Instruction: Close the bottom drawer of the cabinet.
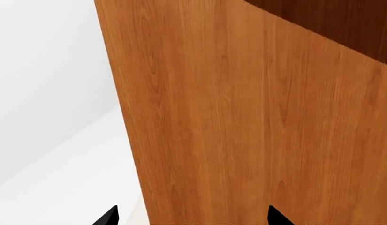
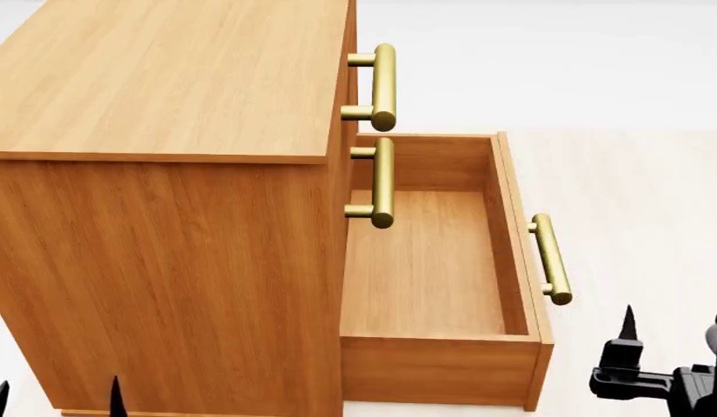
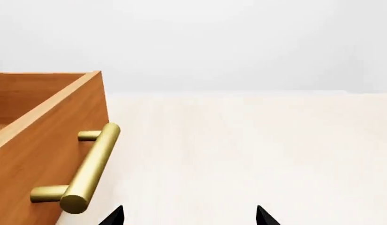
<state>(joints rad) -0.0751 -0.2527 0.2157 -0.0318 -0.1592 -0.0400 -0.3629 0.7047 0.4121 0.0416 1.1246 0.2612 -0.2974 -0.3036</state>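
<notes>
To the left of the right gripper (image 2: 673,326), whose jaws stand apart and empty, the bottom drawer (image 2: 434,261) juts fully out of the cabinet (image 2: 161,174), its brass handle (image 2: 551,258) nearest that arm, so I judge a leftward push closes it

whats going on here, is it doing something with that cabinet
A two-armed robot faces a wooden cabinet whose bottom drawer is pulled wide open and looks empty. The right gripper hangs open just outside the drawer front, near its brass handle but touching nothing. The left gripper sits open close to the cabinet's side. The drawer has not been pushed in yet.
</notes>
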